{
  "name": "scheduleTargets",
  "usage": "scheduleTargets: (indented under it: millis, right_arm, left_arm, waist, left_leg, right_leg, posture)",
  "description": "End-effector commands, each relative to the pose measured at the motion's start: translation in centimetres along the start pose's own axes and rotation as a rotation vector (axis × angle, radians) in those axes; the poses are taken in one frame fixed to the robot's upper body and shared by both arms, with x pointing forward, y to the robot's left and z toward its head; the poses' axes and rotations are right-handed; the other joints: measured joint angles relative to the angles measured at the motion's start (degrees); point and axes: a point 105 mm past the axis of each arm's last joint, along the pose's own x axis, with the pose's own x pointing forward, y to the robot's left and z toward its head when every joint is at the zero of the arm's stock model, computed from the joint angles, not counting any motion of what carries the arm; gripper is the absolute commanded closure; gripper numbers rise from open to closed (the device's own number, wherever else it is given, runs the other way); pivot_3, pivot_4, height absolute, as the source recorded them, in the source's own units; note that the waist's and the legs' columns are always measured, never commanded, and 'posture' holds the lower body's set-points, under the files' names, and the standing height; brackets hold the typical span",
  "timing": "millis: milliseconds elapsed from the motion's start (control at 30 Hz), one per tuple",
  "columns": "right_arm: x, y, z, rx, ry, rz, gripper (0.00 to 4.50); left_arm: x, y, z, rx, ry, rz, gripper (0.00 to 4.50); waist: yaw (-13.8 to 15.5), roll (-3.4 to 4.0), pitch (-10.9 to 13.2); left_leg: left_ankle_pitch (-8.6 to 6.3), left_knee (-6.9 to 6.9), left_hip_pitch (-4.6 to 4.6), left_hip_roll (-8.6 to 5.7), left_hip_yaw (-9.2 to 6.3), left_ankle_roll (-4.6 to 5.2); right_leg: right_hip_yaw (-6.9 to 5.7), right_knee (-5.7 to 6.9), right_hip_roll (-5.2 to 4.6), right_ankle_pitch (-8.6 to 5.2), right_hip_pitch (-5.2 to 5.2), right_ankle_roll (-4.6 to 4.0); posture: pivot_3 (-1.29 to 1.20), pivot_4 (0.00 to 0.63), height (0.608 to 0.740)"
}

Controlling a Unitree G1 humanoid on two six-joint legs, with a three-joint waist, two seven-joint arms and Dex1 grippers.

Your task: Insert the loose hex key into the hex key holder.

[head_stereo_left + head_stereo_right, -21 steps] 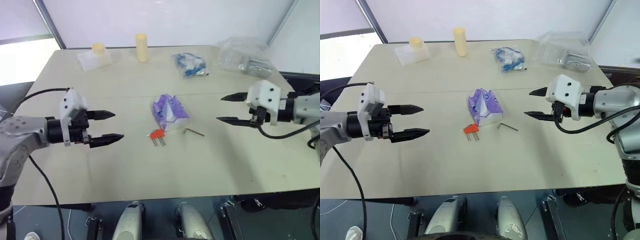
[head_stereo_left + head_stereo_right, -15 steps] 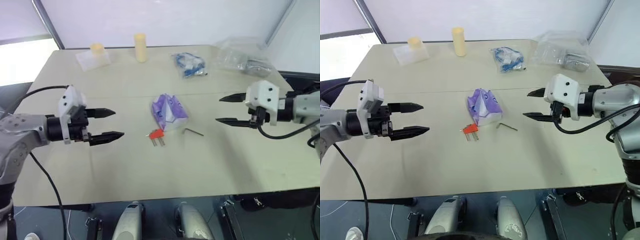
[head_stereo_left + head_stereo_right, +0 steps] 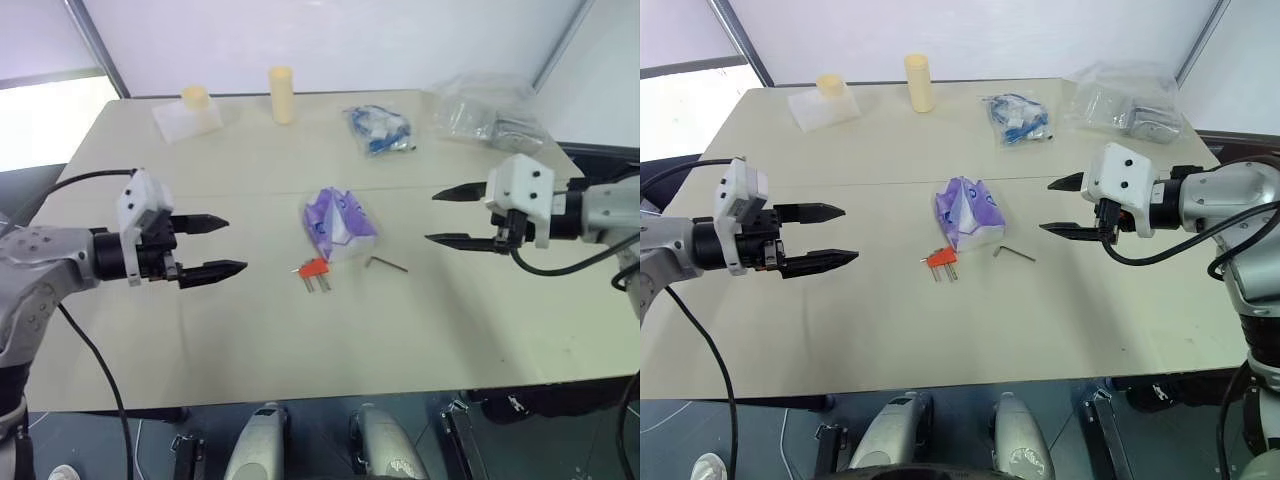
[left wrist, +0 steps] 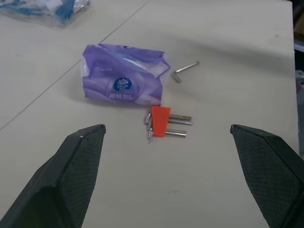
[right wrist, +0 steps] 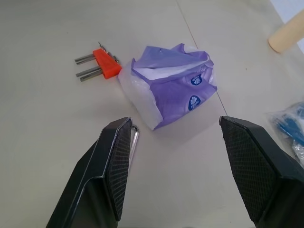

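The hex key holder (image 3: 313,270), a small red-orange block with short silver keys sticking out, lies on the beige table near the middle. The loose hex key (image 3: 385,264), a thin L-bent rod, lies flat a little to the holder's right. My left gripper (image 3: 237,245) hovers open to the left of the holder and points at it. My right gripper (image 3: 430,217) hovers open to the right of the loose hex key. In the right wrist view, one finger (image 5: 111,161) covers part of the key (image 5: 135,137). Neither gripper holds anything.
A crumpled purple-white packet (image 3: 340,222) lies just behind the holder and key. At the table's far side are a clear box (image 3: 188,112), a yellow cylinder (image 3: 282,95), a blue bag (image 3: 380,130) and a clear plastic bag (image 3: 487,112).
My right gripper has edged slightly toward the middle of the table. The left gripper, holder and key have stayed where they were.
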Motion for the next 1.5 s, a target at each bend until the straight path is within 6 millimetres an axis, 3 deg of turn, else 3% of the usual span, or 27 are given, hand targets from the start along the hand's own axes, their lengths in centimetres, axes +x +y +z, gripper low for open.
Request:
scheduleTargets:
  millis: [33,200,333,533,633,800,1267,1367,1500]
  right_arm:
    - [-0.1,-0.3,1.3,-0.041,-0.038,-0.015,1.46]
    - [0.4,-0.4,1.4,-0.032,-0.059,-0.013,1.46]
    - [2.3,-0.6,1.8,-0.004,-0.115,0.007,1.46]
    - [7.5,0.8,0.2,-0.006,-0.121,0.091,1.46]
    - [10.0,0.5,-0.7,0.007,-0.118,0.093,1.46]
    - [12.7,0.2,-1.8,-0.033,-0.084,0.107,1.46]
    - [16.0,1.7,-5.6,-0.090,0.057,0.180,1.46]
    - [16.4,1.5,-5.9,-0.111,0.071,0.157,2.34]
    - [16.4,1.4,-6.1,-0.115,0.067,0.141,4.33]
  left_arm:
    - [-0.1,-0.2,0.6,0.036,-0.003,0.003,0.07]
    - [-0.3,-0.1,0.6,0.035,0.000,0.011,0.07]
    - [-0.2,0.0,0.6,0.035,-0.002,0.019,0.07]
    - [0.3,-0.2,0.6,0.042,-0.009,0.025,0.07]
    - [0.2,-0.4,0.6,0.043,-0.010,0.034,0.07]
    - [0.0,-0.6,0.2,0.054,0.006,0.057,0.07]
    - [-0.3,-0.7,0.3,0.075,0.010,0.098,0.07]
    - [-0.3,-0.7,0.3,0.081,0.013,0.099,0.00]
    - [-0.2,-0.7,0.3,0.086,0.010,0.101,0.00]
  waist:
    - [0.0,0.00,0.0]
    - [-0.1,0.00,0.0]
    - [-0.3,-0.02,0.0]
    - [-0.2,-0.04,0.0]
    - [-0.2,-0.06,0.1]
    - [-0.2,-0.07,0.1]
    - [-0.4,-0.07,0.1]
    - [-0.6,-0.07,0.1]
    - [-0.8,-0.08,0.1]
  left_leg:
    - [0.00,0.00,0.00,0.00,0.00,0.00]
    - [0.00,0.00,0.00,0.00,0.00,0.00]
    - [0.00,0.01,0.01,0.03,0.01,0.00]
    - [0.00,0.01,0.00,0.02,0.02,0.00]
    - [0.00,0.02,-0.02,0.01,0.02,0.00]
    - [0.01,0.00,-0.03,0.00,0.03,-0.01]
    - [0.01,0.00,-0.02,-0.01,0.01,-0.01]
    - [0.01,0.00,0.00,0.00,0.00,-0.02]
    - [0.02,0.00,0.01,0.00,0.00,-0.03]
  right_leg:
    - [0.00,0.00,0.00,0.00,0.00,0.00]
    - [0.00,0.00,0.00,0.00,0.00,0.00]
    - [0.02,0.01,0.02,0.01,-0.02,0.00]
    - [0.02,0.02,0.04,0.02,-0.03,0.03]
    - [0.01,0.04,0.05,0.03,-0.06,0.03]
    - [0.01,0.06,0.05,0.03,-0.09,0.04]
    - [0.00,0.12,0.07,0.03,-0.10,0.04]
    - [0.00,0.14,0.09,0.03,-0.09,0.03]
    - [0.00,0.14,0.09,0.03,-0.06,0.03]
  posture:
    - [0.00,0.150,0.740]
    - [0.00,0.150,0.740]
    - [0.00,0.150,0.740]
    - [0.00,0.150,0.740]
    - [0.00,0.150,0.740]
    - [0.00,0.150,0.740]
    - [0.00,0.150,0.740]
    - [0.00,0.150,0.740]
    - [0.00,0.150,0.740]
